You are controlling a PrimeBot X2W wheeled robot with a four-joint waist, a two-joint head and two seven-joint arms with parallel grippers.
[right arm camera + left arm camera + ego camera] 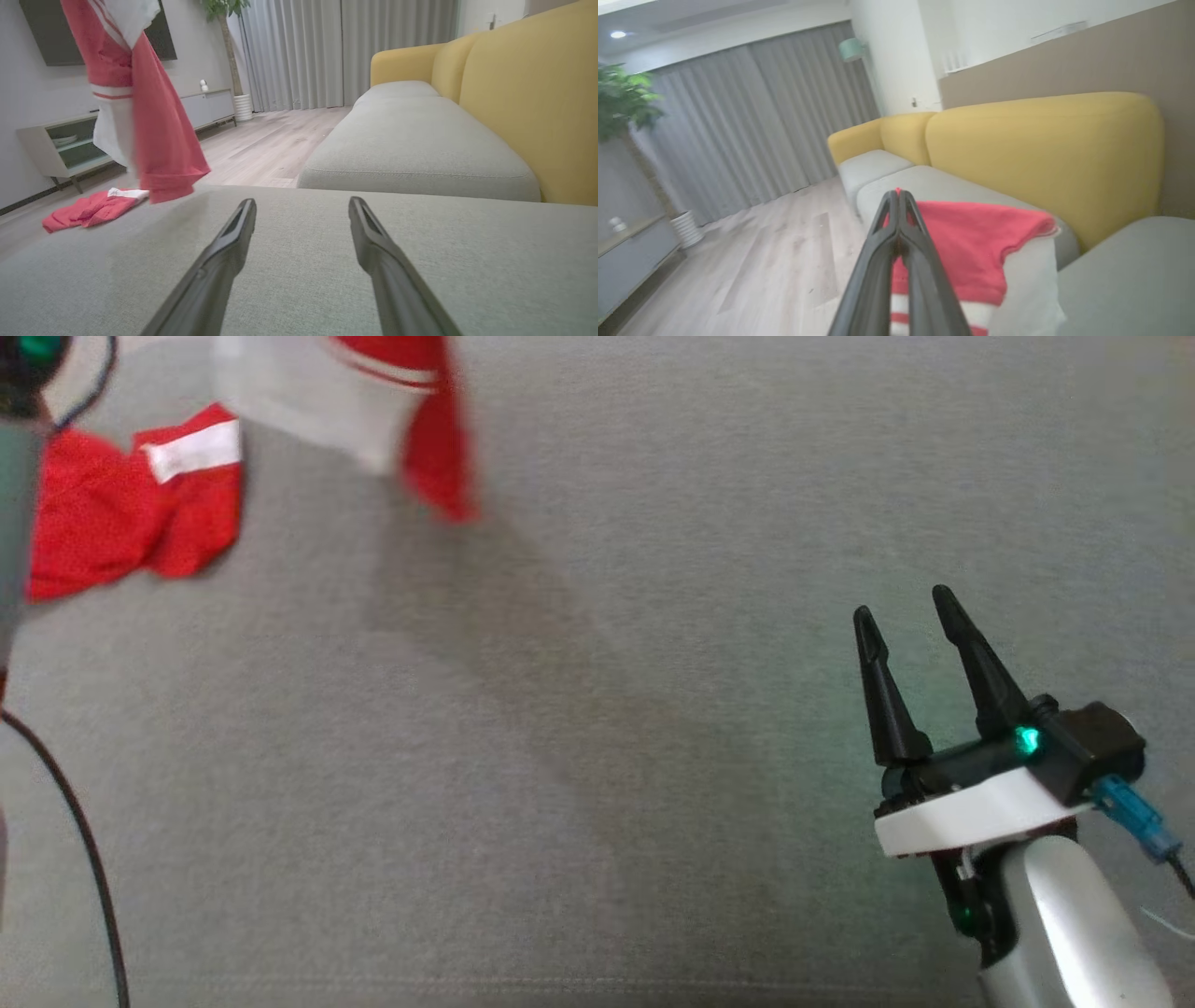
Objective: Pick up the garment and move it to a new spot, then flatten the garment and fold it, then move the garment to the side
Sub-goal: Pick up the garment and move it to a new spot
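Grey sofa seat, left gripper raised, fingers pinched shut on the red-and-white garment hanging from it, right gripper low over the seat, fingers spread, garment well to its left.

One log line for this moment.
phase: pick-up | left gripper: shut on garment | garment: hanging | right gripper: open, empty

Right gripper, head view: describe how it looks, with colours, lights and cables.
The right gripper has two long, black, tapering jaws on a black base with a glowing green light. Under it sits a white plate, then a glossy pale forearm. A blue connector with a dark cable plugs into its side.
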